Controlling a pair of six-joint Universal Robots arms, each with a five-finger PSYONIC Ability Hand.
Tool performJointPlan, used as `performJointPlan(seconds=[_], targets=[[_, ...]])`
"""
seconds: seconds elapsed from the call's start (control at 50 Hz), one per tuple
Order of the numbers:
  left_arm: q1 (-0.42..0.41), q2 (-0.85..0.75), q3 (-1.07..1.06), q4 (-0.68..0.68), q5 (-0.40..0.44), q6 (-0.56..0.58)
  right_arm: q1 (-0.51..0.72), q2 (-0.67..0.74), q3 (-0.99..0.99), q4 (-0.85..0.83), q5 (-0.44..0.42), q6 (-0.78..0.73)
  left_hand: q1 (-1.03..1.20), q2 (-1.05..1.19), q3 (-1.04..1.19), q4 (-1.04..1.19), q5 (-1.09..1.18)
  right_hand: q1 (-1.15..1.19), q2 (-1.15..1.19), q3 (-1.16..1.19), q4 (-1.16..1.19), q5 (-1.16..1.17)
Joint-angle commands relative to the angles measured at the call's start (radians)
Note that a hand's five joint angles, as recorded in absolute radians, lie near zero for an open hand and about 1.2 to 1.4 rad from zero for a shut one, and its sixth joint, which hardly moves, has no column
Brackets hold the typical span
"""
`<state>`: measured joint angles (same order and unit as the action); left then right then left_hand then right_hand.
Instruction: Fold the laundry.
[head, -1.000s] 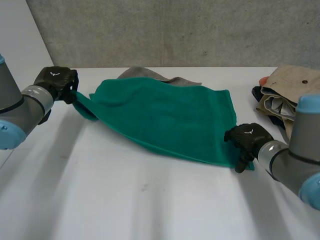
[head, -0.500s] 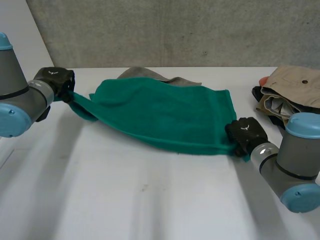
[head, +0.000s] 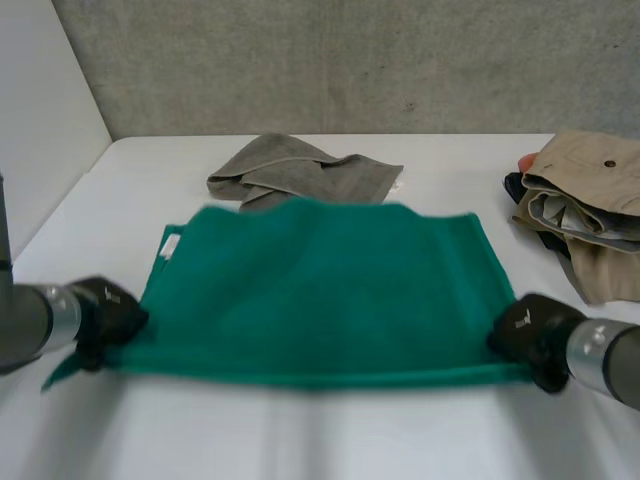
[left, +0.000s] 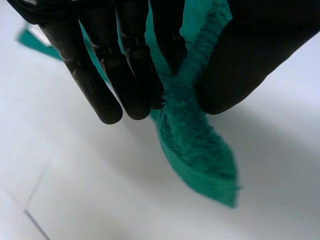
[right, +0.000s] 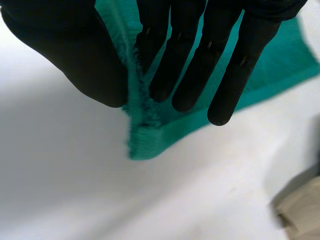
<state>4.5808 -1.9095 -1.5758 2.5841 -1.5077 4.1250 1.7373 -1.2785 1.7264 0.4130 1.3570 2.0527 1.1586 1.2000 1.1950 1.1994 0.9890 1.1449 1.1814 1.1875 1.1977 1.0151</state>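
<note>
- A green towel (head: 320, 290) is spread wide over the white worktop (head: 330, 445), its near edge pulled straight between the two hands.
- The left hand (head: 108, 312) holds the towel's near left corner. In the left wrist view its straight fingers (left: 102, 87) press the fluffy edge against the thumb (left: 250, 60), and the corner tip hangs free below them.
- The right hand (head: 527, 330) holds the near right corner the same way: fingers (right: 182, 75) close together, pinching the cloth against the thumb (right: 85, 55).
- A small white tag (head: 170, 243) sits at the towel's far left corner; its writing is too small to read.
- A crumpled grey cloth (head: 300, 175) lies just beyond the towel's far edge.
- A pile of beige and dark clothes (head: 585, 205) lies to the right of the towel, apart from it.
</note>
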Motion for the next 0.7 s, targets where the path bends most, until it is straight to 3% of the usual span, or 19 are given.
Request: performJointPlan(seconds=[0.02,0.26,0.42,0.7], targets=[[-0.028,0.018,0.020,0.007,0.001,0.018,0.016,0.002,-0.071,-0.074,0.005,0.053,0.238,0.196,0.201,0.197,0.233,0.251,0.215,0.209,0.199,0.207],[-0.072,-0.187,0.414,0.073,-0.014,-0.182,0.070,0.201,-0.322,-0.304,0.049,0.348,0.238,0.196,0.201,0.197,0.233,0.251,0.215,0.209,0.199,0.207],[-0.095,-0.374,0.687,0.111,-0.023,-0.288,0.110,0.355,-0.479,-0.434,0.160,0.371,0.238,0.196,0.201,0.197,0.233,0.251,0.215,0.209,0.199,0.207],[-0.132,-0.608,0.967,0.111,-0.126,-0.284,0.145,0.567,-0.694,-0.543,0.235,0.353,0.238,0.196,0.201,0.197,0.233,0.251,0.215,0.209,0.199,0.207]])
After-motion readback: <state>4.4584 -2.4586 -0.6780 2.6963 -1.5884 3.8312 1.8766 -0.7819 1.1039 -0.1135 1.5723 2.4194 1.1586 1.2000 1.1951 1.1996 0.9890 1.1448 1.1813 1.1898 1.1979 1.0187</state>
